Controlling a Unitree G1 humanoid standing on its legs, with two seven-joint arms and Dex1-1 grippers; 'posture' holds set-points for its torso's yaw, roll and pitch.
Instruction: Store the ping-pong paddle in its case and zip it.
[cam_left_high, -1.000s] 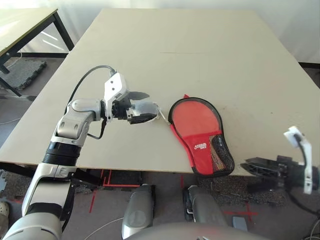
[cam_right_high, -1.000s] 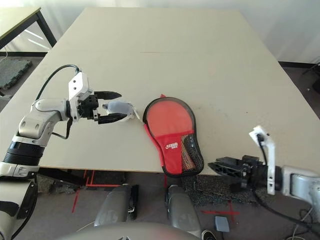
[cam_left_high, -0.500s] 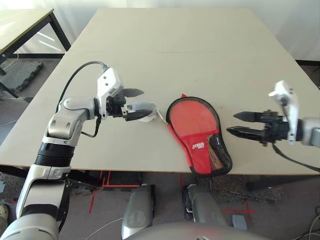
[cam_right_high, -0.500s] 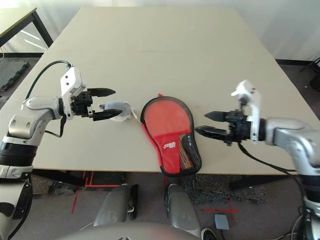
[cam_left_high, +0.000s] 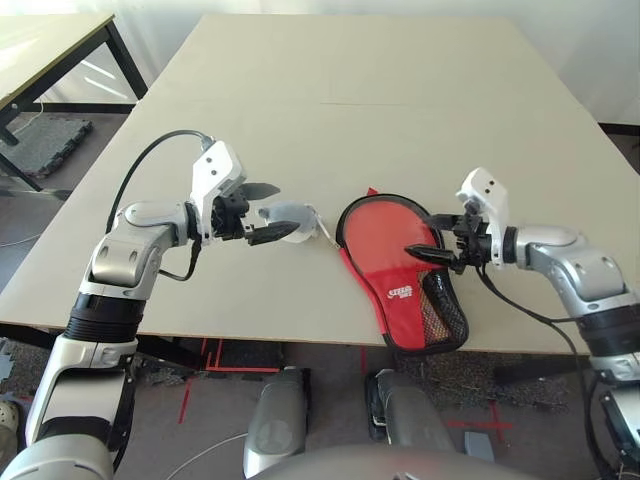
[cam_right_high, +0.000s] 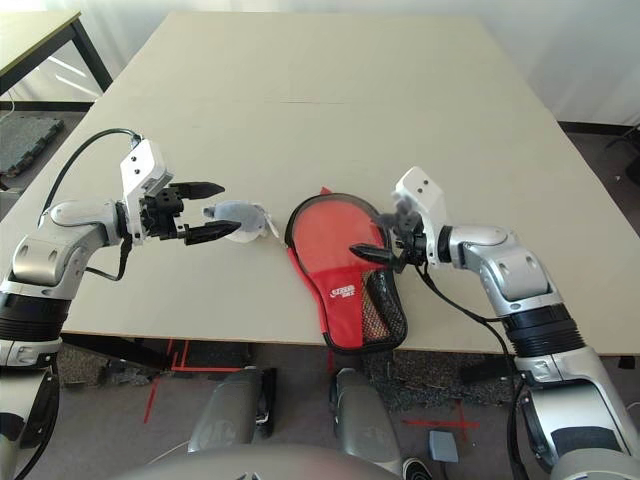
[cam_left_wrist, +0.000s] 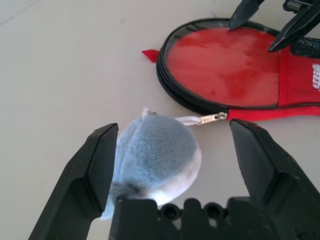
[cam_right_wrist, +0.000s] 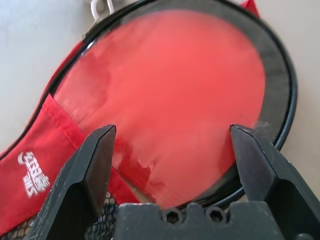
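The case lies flat near the table's front edge, red side up, with its white logo and black mesh pocket toward me. The ping-pong paddle is in the case. A pale fluffy tag hangs on the silver zipper pull at the left of the case. My left gripper is open, with the tag between its fingers and a gap on one side. My right gripper is open and hovers over the right part of the case's round face.
The beige table stretches far behind the case. A second table stands at the back left. The case's narrow end reaches close to the front edge, with floor beyond it.
My right arm has swung in from the table's front right edge to the left, ending over the case. The left gripper has stayed at the tag.
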